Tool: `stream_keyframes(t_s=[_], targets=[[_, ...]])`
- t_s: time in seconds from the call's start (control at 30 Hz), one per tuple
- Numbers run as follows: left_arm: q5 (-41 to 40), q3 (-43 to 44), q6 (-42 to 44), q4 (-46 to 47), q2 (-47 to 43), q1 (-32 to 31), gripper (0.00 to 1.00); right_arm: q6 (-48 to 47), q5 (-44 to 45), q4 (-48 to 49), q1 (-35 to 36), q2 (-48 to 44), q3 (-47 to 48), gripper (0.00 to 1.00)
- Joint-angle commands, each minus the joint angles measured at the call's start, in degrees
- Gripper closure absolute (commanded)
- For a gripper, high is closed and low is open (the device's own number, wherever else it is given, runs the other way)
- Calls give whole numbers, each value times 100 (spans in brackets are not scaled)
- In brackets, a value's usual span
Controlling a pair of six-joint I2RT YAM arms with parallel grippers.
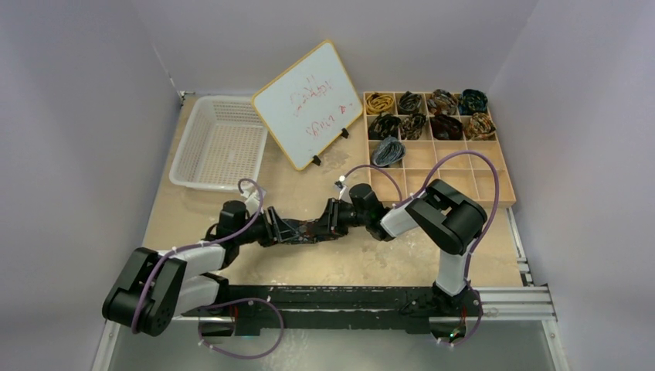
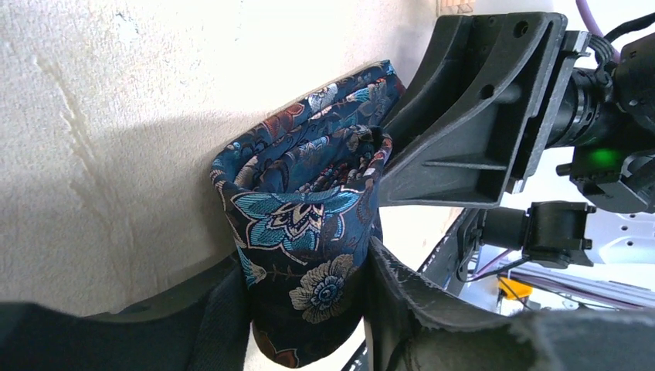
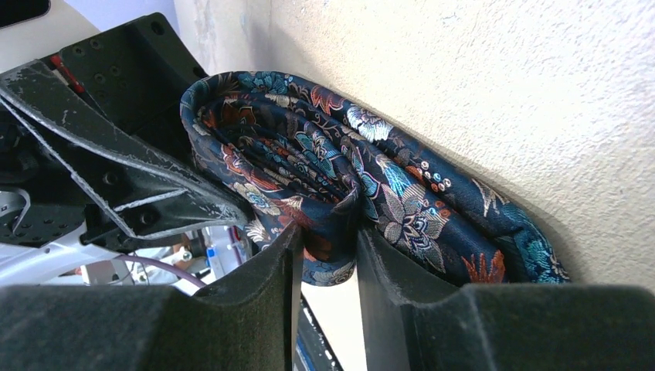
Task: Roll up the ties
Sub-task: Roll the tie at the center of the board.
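Both arms: stretched low over the table (image 1: 347, 267), converging at its centre, tools facing tip to tip. Left tool (image 2: 303, 263): half-spread, pads pressed on both sides of the navy floral tie (image 2: 309, 209), a loose coil against the table. Right tool (image 3: 328, 239): narrow, pinching a fold of the same coil.

Navy tie (image 2: 309, 232) with teal, rust florals

So the navy floral tie (image 2: 309, 232) sits half-coiled mid-table, and nine rolled ties (image 1: 413, 125) fill the far-right tray (image 1: 419, 153).
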Motion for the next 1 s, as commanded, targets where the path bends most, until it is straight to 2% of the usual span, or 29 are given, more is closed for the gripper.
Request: stream_keyframes(t_s=[0.0,0.17,0.3,0.53,0.97], targets=[[-49,19,22,-98,-42,25,56,-168,-24,-551,35,-83,13,66],[-423,80,-219,-606,-147,25,57,-632,385,-1353,34,-825,241,57],[-339,124,-309,-623,-109,25,58,-986,919,-2043,32,-1339,349,56],[-267,305,-515,-896,-182,25,58,-1478,2118,-3083,35,-943,709,61],[-754,880,-246,-2244,-475,25,58,-1166,1897,-2739,78,-1254,-42,64]])
